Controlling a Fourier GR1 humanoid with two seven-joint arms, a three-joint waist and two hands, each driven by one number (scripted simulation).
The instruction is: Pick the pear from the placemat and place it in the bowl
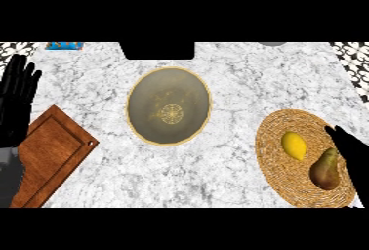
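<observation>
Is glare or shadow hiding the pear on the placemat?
Head view: no glare on the pear, its lower half darker; the right hand reads flat black, covering the right edge of the placemat; the round bowl looks stretched tall.

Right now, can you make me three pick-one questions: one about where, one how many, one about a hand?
1. Where is the pear? A in the bowl B on the placemat C on the floor
2. How many fruits lie on the placemat? A one B two C four
3. The left hand is: A open B curled round the pear C a fist
Answers: B, it lies on the placemat, away from the bowl; B, pear and lemon; A, straight fingers hold nothing.
</observation>
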